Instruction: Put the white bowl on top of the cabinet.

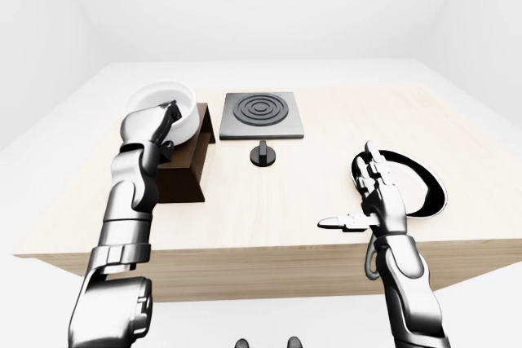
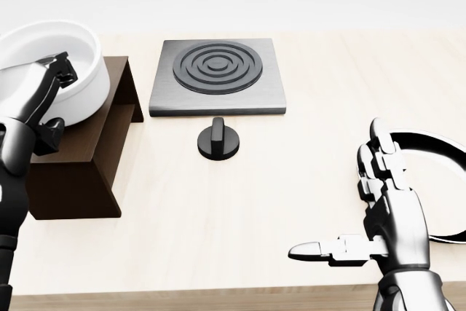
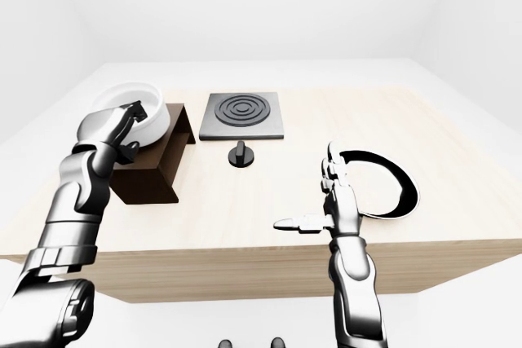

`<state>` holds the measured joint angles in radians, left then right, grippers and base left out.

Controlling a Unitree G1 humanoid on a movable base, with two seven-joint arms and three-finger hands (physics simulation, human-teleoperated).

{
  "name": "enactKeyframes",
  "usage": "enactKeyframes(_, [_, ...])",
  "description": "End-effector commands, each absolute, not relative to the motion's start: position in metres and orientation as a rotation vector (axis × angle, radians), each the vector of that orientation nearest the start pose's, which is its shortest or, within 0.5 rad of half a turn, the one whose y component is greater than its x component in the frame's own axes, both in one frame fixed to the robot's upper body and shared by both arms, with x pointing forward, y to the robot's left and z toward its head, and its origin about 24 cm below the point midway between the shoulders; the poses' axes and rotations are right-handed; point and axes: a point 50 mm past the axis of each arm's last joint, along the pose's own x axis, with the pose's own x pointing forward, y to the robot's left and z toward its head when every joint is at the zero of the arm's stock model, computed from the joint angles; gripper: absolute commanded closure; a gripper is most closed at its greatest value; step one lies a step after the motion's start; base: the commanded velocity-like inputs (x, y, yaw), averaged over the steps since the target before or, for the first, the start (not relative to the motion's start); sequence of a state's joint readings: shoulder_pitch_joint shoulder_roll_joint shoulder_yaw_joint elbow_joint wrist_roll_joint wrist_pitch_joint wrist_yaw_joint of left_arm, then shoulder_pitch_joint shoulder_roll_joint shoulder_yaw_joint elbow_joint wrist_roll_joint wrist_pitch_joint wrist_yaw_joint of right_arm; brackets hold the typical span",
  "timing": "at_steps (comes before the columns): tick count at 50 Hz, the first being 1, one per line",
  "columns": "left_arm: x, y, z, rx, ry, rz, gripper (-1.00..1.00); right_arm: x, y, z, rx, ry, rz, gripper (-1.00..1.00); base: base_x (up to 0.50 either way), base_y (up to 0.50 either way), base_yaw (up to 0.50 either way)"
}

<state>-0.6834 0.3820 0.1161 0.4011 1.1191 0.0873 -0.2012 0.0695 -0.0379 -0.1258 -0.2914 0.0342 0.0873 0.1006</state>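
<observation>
1. Under everything lies the pale wooden table (image 2: 240, 202), the largest thing in view; every place below is told from the square stove plate (image 2: 217, 76), which lies on it near the top of the head view.
2. Left of the stove plate stands the dark brown cabinet (image 2: 84, 162), its top sloping and its near end reaching lower in the head view than the plate does.
3. Well to the right of the stove plate and lower in the head view lies a black-rimmed plate (image 1: 418, 187), partly hidden by the robot's right arm.
4. Left of the stove plate, at about its height in the head view, the white bowl (image 2: 69, 63) sits over the upper end of the cabinet; whether its base rests fully on the top I cannot tell.
5. At the bowl's near rim the left hand (image 2: 45, 89) has its fingers hooked over the edge and closed on the bowl.
6. Lower right of the stove plate the right hand (image 2: 382, 213) hovers above the table, spread wide, fingers upright, thumb pointing left, holding nothing.
7. Just below the stove plate stands a small black knob (image 2: 218, 140) on a round base, apart from the plate.
</observation>
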Motion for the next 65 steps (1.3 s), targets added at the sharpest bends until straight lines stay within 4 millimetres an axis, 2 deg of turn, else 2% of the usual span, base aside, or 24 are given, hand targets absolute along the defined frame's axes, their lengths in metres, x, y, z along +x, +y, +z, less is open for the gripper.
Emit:
enactKeyframes(1, [0.368, 0.229, 0.181, 1.398, -0.066, 0.245, 1.0, 0.235, -0.184, 0.087, -0.03, -0.142, -0.032, -1.0, 0.0, 0.0, 0.0])
enactKeyframes(26, [0.368, 0.235, 0.181, 1.413, -0.06, 0.265, 1.0, 0.236, -0.181, 0.082, -0.034, -0.122, -0.024, -1.0, 0.0, 0.0, 0.0])
enactKeyframes(65, [0.371, 0.244, 0.168, 1.33, -0.048, 0.307, 1.0, 0.236, -0.179, 0.078, -0.041, -0.102, -0.017, -1.0, 0.0, 0.0, 0.0])
